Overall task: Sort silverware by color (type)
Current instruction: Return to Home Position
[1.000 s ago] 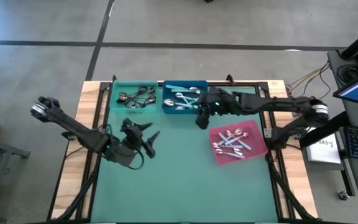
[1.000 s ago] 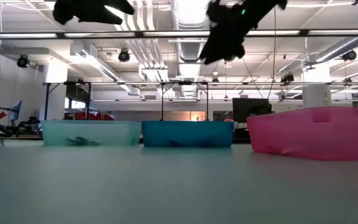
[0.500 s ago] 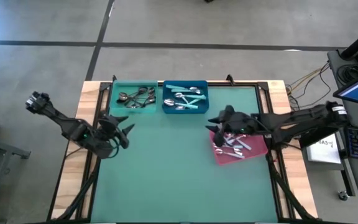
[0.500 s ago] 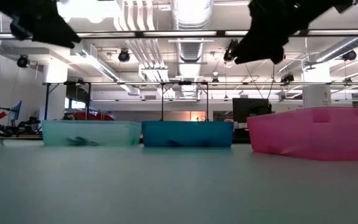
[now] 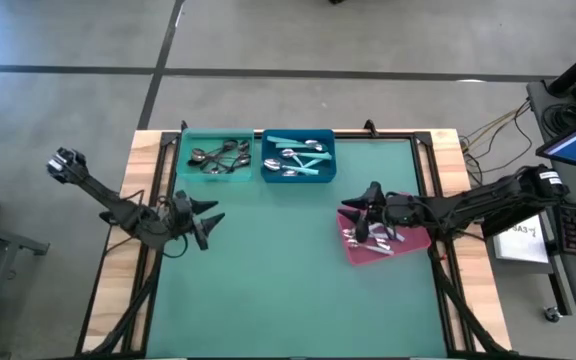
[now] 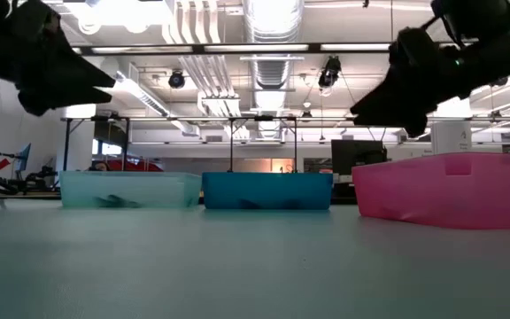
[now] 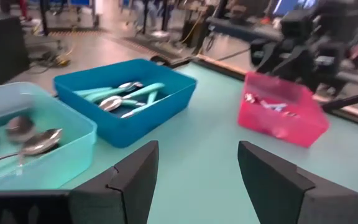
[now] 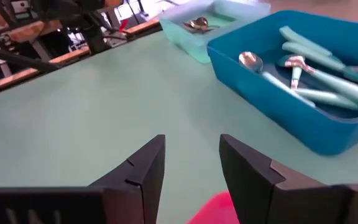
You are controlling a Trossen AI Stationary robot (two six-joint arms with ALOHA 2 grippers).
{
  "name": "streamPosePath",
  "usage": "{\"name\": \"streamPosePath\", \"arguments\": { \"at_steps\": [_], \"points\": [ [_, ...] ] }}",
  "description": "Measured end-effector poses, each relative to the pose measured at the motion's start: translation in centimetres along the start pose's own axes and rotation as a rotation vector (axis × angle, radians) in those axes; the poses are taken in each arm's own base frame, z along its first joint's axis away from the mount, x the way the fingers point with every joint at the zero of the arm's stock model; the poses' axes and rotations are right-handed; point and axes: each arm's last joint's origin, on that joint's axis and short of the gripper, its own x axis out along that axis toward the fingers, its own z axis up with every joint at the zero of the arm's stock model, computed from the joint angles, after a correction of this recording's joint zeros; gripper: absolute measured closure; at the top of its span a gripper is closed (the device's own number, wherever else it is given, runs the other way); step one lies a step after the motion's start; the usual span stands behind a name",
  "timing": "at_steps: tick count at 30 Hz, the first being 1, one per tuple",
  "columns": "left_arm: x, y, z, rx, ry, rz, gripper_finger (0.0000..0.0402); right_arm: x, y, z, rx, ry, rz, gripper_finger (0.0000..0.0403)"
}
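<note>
Three bins hold the silverware. The light turquoise bin point(image 5: 213, 157) has dark spoons point(image 7: 30, 140) lying in it. The blue bin point(image 5: 298, 157) holds turquoise-handled spoons point(image 8: 303, 78). The pink bin point(image 5: 408, 240) holds shiny silver spoons point(image 5: 376, 238). My left gripper point(image 5: 211, 217) hovers open above the mat near the table's left edge, on the near side of the turquoise bin. My right gripper point(image 5: 356, 215) hovers open over the pink bin's left rim. Both wrist views show nothing between the fingers.
Bare green mat point(image 5: 288, 280) fills the table's middle and near half. Turquoise and blue bins stand side by side at the far edge, and the pink bin sits askew at the right. A black frame rail point(image 5: 438, 190) runs along the table's sides.
My right gripper has moved from beside the blue bin toward the near right, coming down over the pink bin's left rim. My left gripper has drawn back toward the table's left edge and has come lower. No bin has shifted.
</note>
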Motion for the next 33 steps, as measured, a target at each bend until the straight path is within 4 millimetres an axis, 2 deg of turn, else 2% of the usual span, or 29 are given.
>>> {"name": "streamPosePath", "arguments": {
  "at_steps": [6, 12, 22, 33],
  "points": [
    [0.2, 1.0, -2.3, -0.076, -0.065, -0.042, 0.0196, -0.6, -1.1, -2.2, 0.055, -0.036, 0.015, 0.0264],
    [0.3, 1.7, -3.7, -0.083, -0.048, -0.037, 0.0196, -1.1, -2.2, -3.9, 0.060, -0.012, -0.030, 0.0264],
    [0.5, 1.6, -4.1, -0.068, -0.025, -0.030, 0.0196, -1.9, -3.6, -6.4, 0.132, 0.049, -0.093, 0.0264],
    [0.5, 0.5, -2.4, -0.106, -0.038, -0.049, 0.0196, -2.0, -3.6, -6.5, 0.149, 0.053, -0.096, 0.0264]
  ]
}}
